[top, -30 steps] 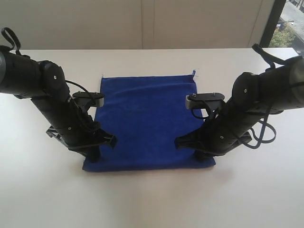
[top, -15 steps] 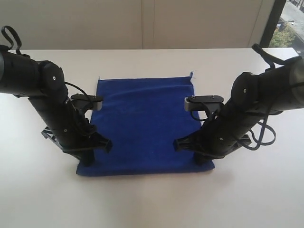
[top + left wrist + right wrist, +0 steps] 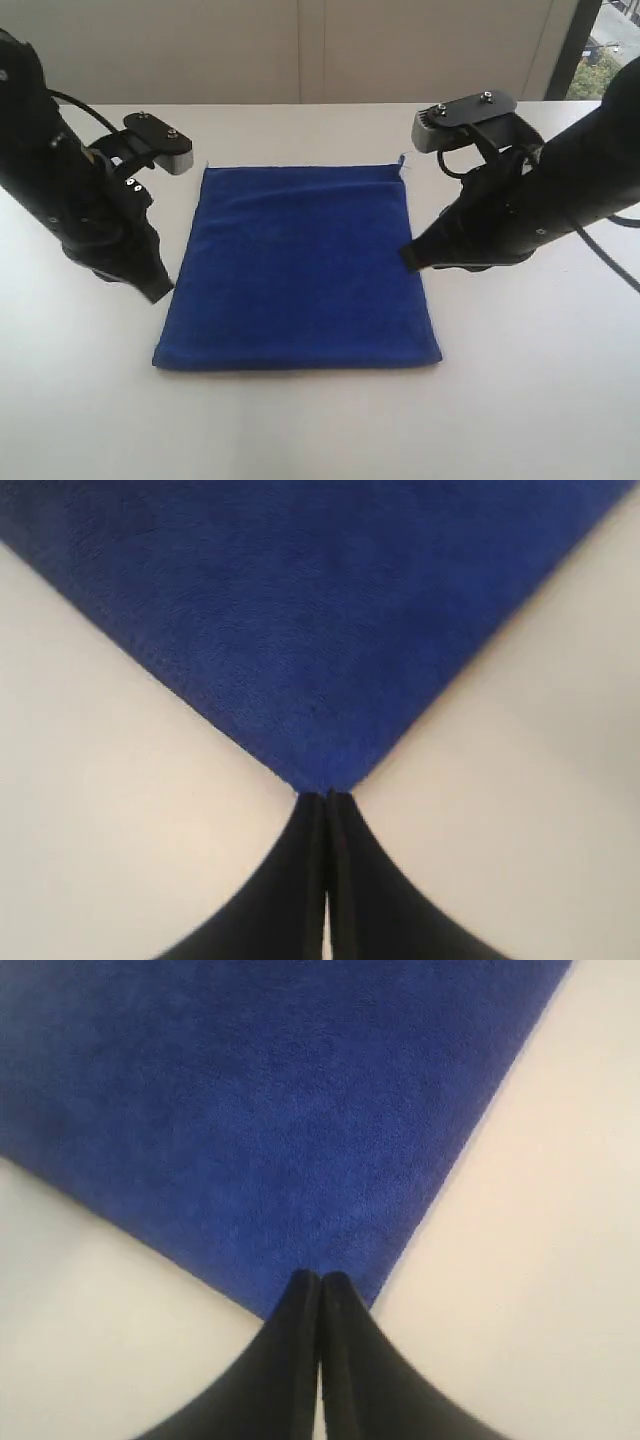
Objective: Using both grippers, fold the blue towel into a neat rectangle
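Observation:
The blue towel (image 3: 300, 260) lies flat on the white table (image 3: 320, 430) as an upright rectangle with a small pale tag at its far right corner. My left gripper (image 3: 160, 290) hangs just off the towel's left edge, shut and holding nothing. Over the right edge, my right gripper (image 3: 408, 258) is also shut and empty. In the left wrist view, the left gripper (image 3: 326, 798) has its tips pressed together, pointing at a corner of the towel (image 3: 320, 610). In the right wrist view, the right gripper (image 3: 320, 1280) is shut just in front of another corner of the towel (image 3: 270, 1110).
Both black arms lean in from the sides, the left arm (image 3: 70, 200) and the right arm (image 3: 560, 190). A wall runs behind the table's far edge and a window shows at the far right.
Both grippers have lifted off the towel's near corners and drawn back outward and upward. The towel now lies flat, its near edge slightly nearer the front.

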Robot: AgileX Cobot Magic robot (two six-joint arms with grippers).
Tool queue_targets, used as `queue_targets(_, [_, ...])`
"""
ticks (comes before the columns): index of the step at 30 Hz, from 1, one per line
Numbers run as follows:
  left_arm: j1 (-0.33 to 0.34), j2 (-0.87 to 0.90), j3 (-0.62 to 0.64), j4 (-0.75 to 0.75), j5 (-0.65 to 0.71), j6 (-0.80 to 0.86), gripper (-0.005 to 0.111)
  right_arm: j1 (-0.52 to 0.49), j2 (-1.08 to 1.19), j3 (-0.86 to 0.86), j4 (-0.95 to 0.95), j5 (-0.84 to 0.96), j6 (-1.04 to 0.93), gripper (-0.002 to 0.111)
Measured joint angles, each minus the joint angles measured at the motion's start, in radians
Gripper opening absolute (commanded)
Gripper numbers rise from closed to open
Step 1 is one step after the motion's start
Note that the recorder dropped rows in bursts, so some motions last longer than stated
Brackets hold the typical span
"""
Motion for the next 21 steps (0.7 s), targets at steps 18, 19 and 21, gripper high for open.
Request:
queue_targets(18, [0.000,0.149,0.002,-0.082,-0.001,0.773,0.051,0.000,0.247,0.036,0.023,0.006,-0.959,0.039])
queue_targets(19, [0.000,0.157,0.002,-0.082,0.001,0.781,0.051,0.000,0.253,0.036,0.023,0.001,-0.973,0.039])
queue_targets(21, [0.000,0.171,0.002,-0.084,-0.001,0.805,0.051,0.000,0.261,0.044,0.023,-0.006,-0.996,0.039])
